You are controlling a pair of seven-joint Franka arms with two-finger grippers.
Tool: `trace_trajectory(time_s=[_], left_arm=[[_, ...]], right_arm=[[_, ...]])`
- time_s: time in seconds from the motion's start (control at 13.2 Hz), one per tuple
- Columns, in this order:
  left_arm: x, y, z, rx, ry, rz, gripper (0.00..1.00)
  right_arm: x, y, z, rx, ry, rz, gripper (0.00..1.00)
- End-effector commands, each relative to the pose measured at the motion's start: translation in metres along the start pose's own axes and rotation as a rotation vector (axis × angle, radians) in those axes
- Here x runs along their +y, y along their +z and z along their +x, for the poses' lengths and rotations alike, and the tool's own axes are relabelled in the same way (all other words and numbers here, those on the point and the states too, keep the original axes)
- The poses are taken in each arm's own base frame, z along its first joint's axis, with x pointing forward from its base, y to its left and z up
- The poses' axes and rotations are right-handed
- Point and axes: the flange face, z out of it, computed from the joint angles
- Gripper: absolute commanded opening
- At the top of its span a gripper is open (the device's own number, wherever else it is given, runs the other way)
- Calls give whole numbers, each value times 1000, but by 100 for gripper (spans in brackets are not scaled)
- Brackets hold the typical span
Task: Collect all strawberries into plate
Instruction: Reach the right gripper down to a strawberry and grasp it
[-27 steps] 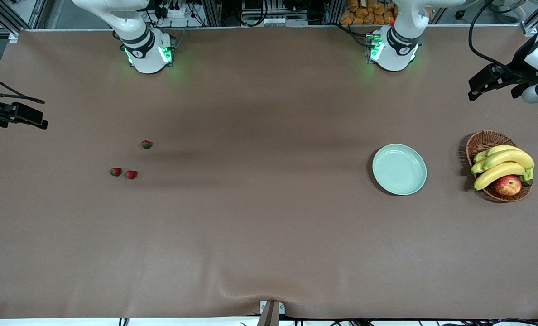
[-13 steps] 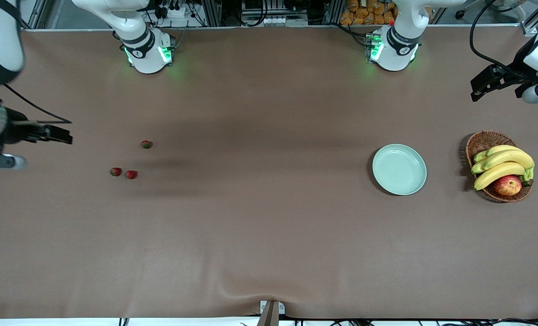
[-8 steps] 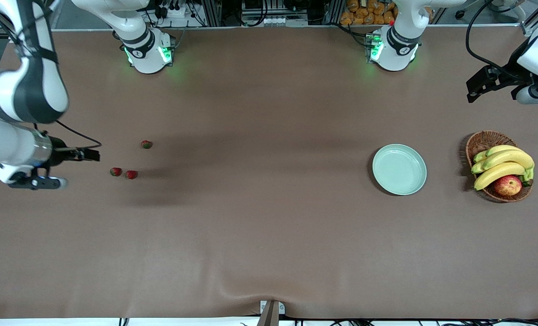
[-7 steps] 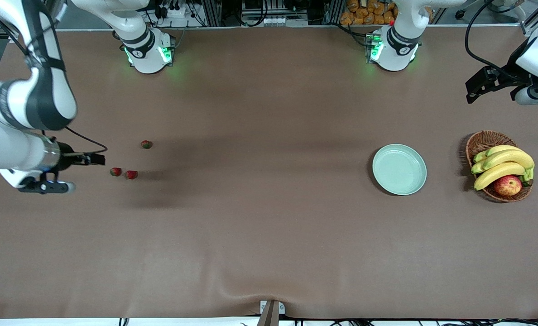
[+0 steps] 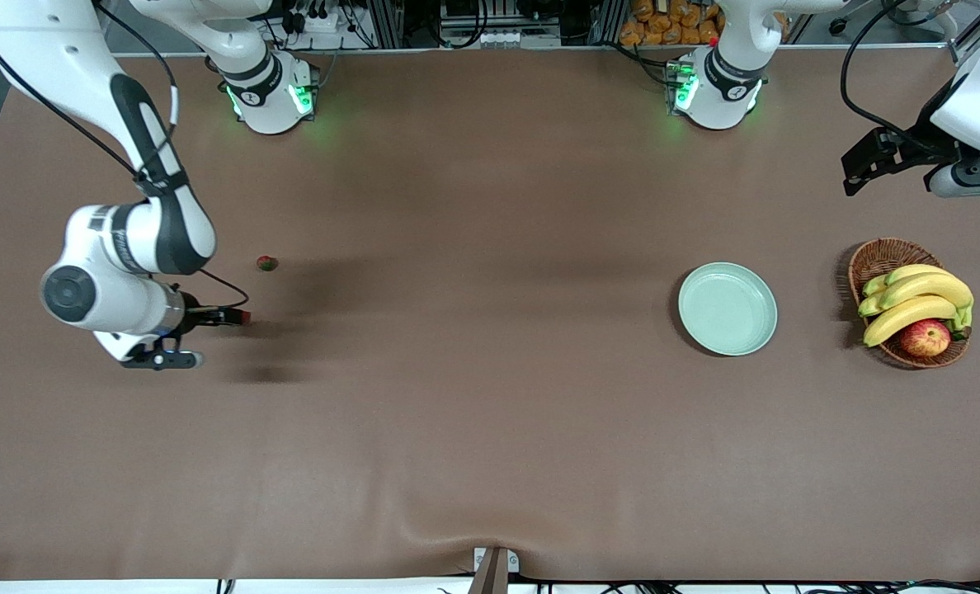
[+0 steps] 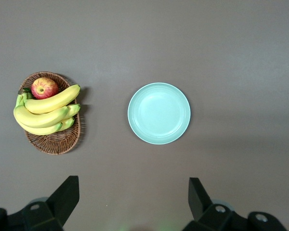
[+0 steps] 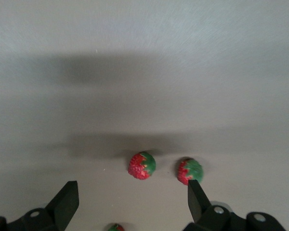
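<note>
Three small red strawberries with green tops lie on the brown table toward the right arm's end. In the front view one strawberry (image 5: 267,263) lies in the open, and my right gripper (image 5: 230,316) covers the other two. In the right wrist view two strawberries (image 7: 142,165) (image 7: 190,171) lie side by side just ahead of the open fingers (image 7: 67,202), and a third (image 7: 115,227) shows at the frame's edge between them. My right gripper (image 7: 132,202) is open and empty. The mint-green plate (image 5: 727,308) (image 6: 159,113) is empty. My left gripper (image 5: 855,172) (image 6: 132,197) is open, high above the table near the basket.
A brown wicker basket (image 5: 879,257) (image 6: 58,142) with bananas and a red-yellow apple (image 5: 925,337) stands beside the plate toward the left arm's end. The arm bases stand along the table edge farthest from the front camera.
My right arm has swung in from the table's end and come down over the two nearby strawberries. My left gripper has shifted only slightly. The strawberries and plate have not moved.
</note>
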Motion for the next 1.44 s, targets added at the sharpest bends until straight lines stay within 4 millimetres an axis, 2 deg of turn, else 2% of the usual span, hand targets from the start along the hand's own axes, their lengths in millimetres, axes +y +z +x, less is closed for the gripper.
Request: trace_trajectory(time_s=[0.0,0.3,0.61,0.76,0.91,1.06,1.13,1.29,1.36], left_arm=[[4,2,2,7,-1,6,100],[9,9,7,3,9,6,100],[14,15,12,11,23,3,100],[16,15,14,16,21,-21,100],[18,18,16,19,25,-22,100],[28,24,19,17,36,-23,100],[32,26,21,19,38,-23,100],[41,32,23,12,51,-23,100],[42,34,25,18,52,-24,100]], right_arm=[[-4,19,-1,-24,10,7,100],[-4,55,0,-71,10,2,98],[-4,70,-1,-93,13,2,86],[-4,72,-2,-100,13,1,71],[-4,74,-3,-111,13,1,50],[-4,73,-3,-110,2,2,21],[-5,72,-2,-108,0,1,13],[-6,62,3,-84,4,4,4],[-12,47,12,-52,-3,3,2]])
